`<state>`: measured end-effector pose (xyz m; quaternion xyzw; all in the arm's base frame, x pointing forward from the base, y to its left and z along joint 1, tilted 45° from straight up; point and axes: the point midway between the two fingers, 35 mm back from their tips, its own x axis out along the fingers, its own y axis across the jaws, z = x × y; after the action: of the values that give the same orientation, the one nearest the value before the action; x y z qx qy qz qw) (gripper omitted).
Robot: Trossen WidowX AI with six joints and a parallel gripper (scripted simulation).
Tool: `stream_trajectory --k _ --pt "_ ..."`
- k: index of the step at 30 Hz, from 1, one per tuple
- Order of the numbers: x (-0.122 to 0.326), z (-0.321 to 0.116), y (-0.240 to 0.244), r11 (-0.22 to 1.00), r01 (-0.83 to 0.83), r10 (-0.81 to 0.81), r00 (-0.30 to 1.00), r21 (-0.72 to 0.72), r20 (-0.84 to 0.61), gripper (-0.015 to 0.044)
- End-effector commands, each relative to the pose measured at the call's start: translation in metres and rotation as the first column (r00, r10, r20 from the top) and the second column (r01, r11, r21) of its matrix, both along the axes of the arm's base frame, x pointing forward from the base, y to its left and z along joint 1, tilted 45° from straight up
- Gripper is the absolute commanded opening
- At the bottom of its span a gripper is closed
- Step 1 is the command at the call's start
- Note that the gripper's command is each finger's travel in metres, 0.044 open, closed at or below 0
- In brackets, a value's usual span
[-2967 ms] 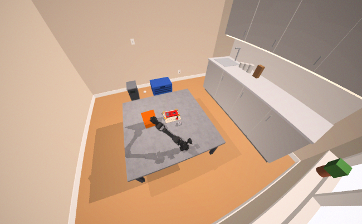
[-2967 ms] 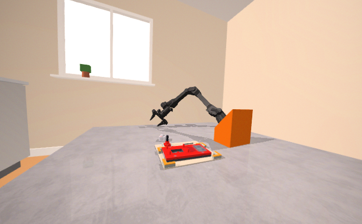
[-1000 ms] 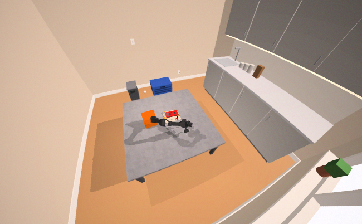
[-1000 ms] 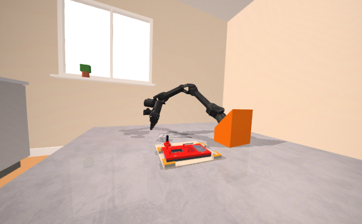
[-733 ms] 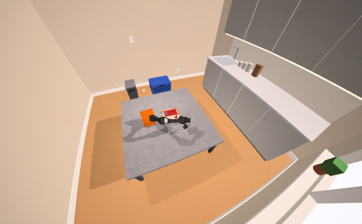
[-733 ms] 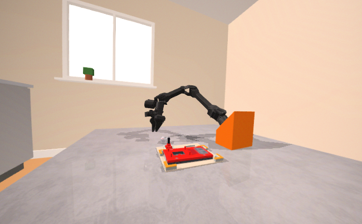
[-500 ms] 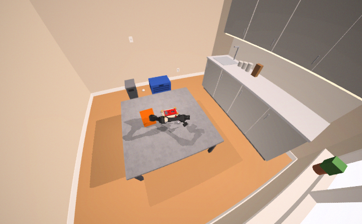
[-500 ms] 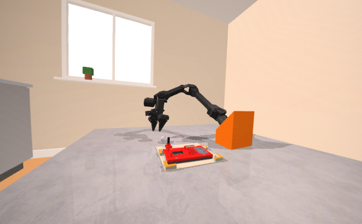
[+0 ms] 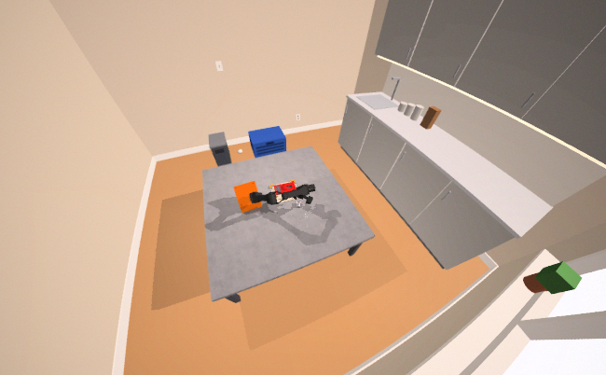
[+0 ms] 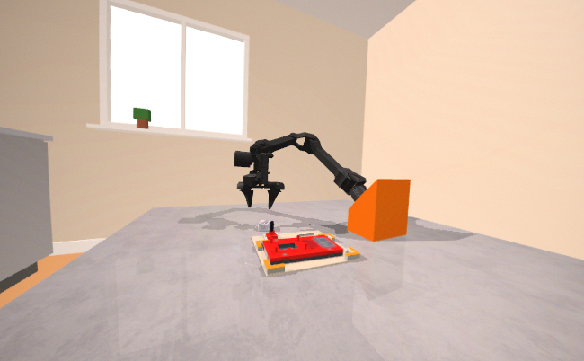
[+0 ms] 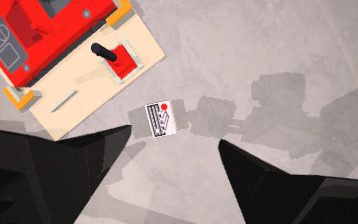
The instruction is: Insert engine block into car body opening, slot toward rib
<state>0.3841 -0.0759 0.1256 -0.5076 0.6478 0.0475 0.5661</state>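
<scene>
Since nothing had yet been installed, the entries below stood at the opening stage, with the whole insertion outstanding.

Item: grey table (image 9: pixel 259 261) (image 10: pixel 196 314) (image 11: pixel 280 40), bearing all the work.

Item: black arm (image 9: pixel 289 193) (image 10: pixel 328 162), raised and bent over the table from an orange block (image 9: pixel 245 191) (image 10: pixel 391 211).

Item: cream board (image 9: pixel 283 199) (image 10: pixel 308 265) (image 11: pixel 87 100), flat, with orange corner pieces.

Item: red car body (image 9: pixel 284 187) (image 10: pixel 317 252) (image 11: pixel 70 37), already on the board, between those corners.

Item: gripper (image 9: pixel 308 195) (image 10: pixel 260 207) (image 11: pixel 176 136), pointing down, fingers spread nearly to their limit, nothing held; it hung above the engine block.

Item: opening (image 9: pixel 289 187) (image 10: pixel 287 246) (image 11: pixel 54 6) in the body, unfilled.

Item: small white engine block (image 9: pixel 299 203) (image 10: pixel 263 225) (image 11: pixel 160 120), on the table beside the board; its slot side could not be made out.

Outstanding, by judgement: descent, grasp, lift, turning the slot toward the rib, full seating, and a contact-free withdrawal.
</scene>
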Motion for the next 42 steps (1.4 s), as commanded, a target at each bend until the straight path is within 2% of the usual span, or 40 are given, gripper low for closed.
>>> stream_trajectory --k 1,10,16,19,26,42 --pt "-0.007 -0.004 0.008 0.996 -0.076 0.071 0.993 -0.047 -0.089 0.0440" --pt "-0.018 -0.006 0.026 0.954 -0.267 0.220 0.932 -0.135 -0.289 0.0440" --pt "-0.018 -0.008 0.025 0.953 -0.271 0.222 0.930 -0.136 -0.293 0.0440" --pt "-0.015 -0.029 0.004 0.953 -0.271 0.222 0.930 -0.137 -0.293 0.0440" --pt "-0.013 -0.040 -0.008 0.953 -0.271 0.222 0.930 -0.138 -0.293 0.0440" --pt "-0.010 -0.056 -0.024 0.953 -0.271 0.222 0.930 -0.139 -0.293 0.0440"
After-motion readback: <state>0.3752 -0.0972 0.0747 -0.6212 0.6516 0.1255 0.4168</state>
